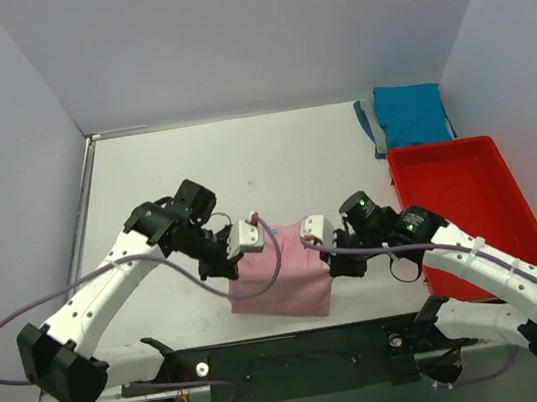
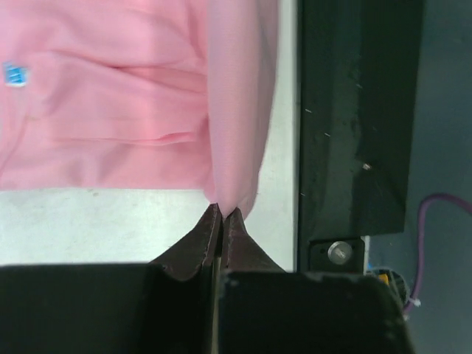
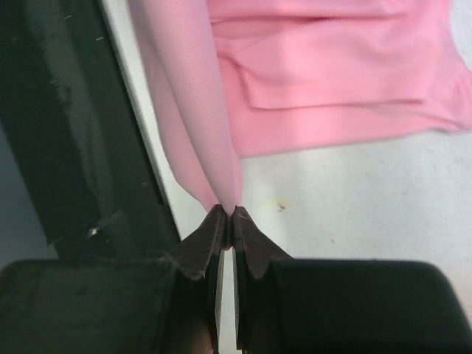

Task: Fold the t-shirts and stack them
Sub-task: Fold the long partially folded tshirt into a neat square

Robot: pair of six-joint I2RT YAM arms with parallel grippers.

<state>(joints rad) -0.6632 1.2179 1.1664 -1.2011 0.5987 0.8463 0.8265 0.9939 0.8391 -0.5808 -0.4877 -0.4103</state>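
The light pink t-shirt (image 1: 285, 274) lies partly folded near the table's front edge, between my two arms. My left gripper (image 1: 244, 237) is shut on a pinch of its left edge and holds it lifted; in the left wrist view the cloth (image 2: 236, 133) hangs from the closed fingertips (image 2: 208, 228). My right gripper (image 1: 315, 226) is shut on its right edge; the right wrist view shows the pink cloth (image 3: 199, 133) drawn into the closed fingertips (image 3: 247, 228). The teal blue t-shirt (image 1: 409, 114) lies folded at the back right.
A red plastic tray (image 1: 462, 207) stands at the right, in front of the teal shirt. A black base bar (image 1: 302, 358) runs along the near edge. White walls close in the table on the left, back and right.
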